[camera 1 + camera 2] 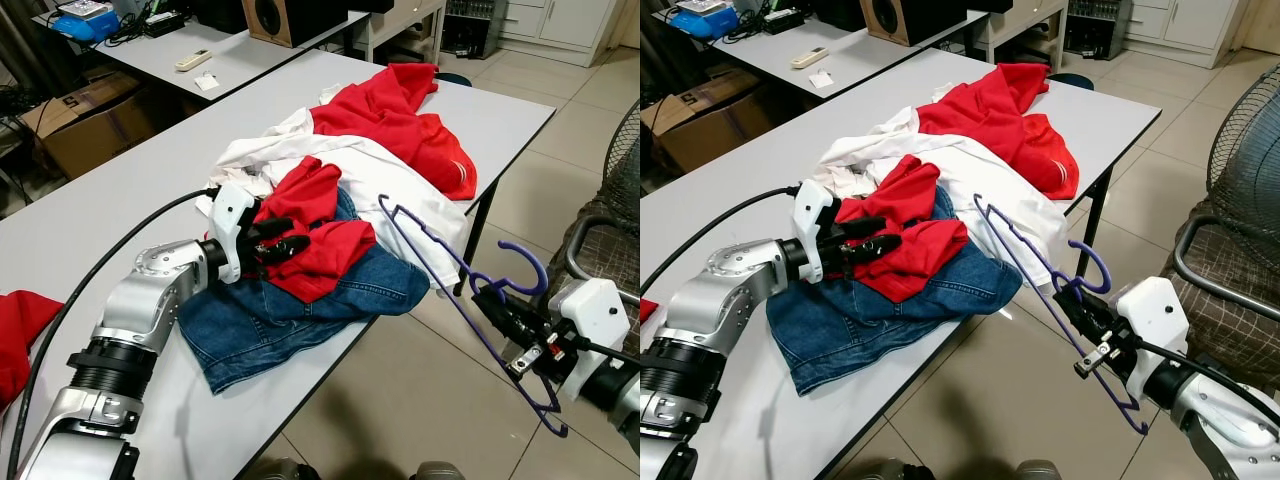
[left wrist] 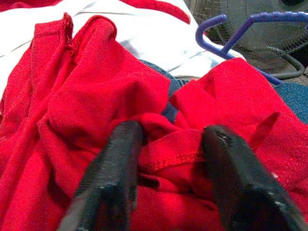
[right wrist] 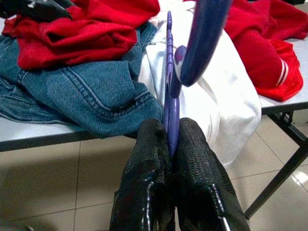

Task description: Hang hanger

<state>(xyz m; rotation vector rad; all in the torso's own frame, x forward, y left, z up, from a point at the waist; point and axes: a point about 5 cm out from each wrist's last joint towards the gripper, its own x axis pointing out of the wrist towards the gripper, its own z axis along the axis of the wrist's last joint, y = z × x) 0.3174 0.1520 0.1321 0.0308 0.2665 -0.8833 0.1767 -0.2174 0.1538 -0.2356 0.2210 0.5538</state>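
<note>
Holding the purple hanger [image 1: 470, 300] off the worktop's [image 1: 90, 240] right edge.
Right gripper [image 3: 169, 144] jaws are clamped on its bar; left gripper [image 2: 168, 159] jaws are apart, pressing into the red garment [image 1: 315, 235].

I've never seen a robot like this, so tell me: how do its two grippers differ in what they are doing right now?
The left gripper rests over the table on the red garment, fingers spread with red cloth bunched between them. The right gripper is off the table's edge, above the floor, its fingers clamped shut on the purple hanger. The left touches soft fabric; the right grips a thin rigid bar. Both have two long black fingers.
</note>
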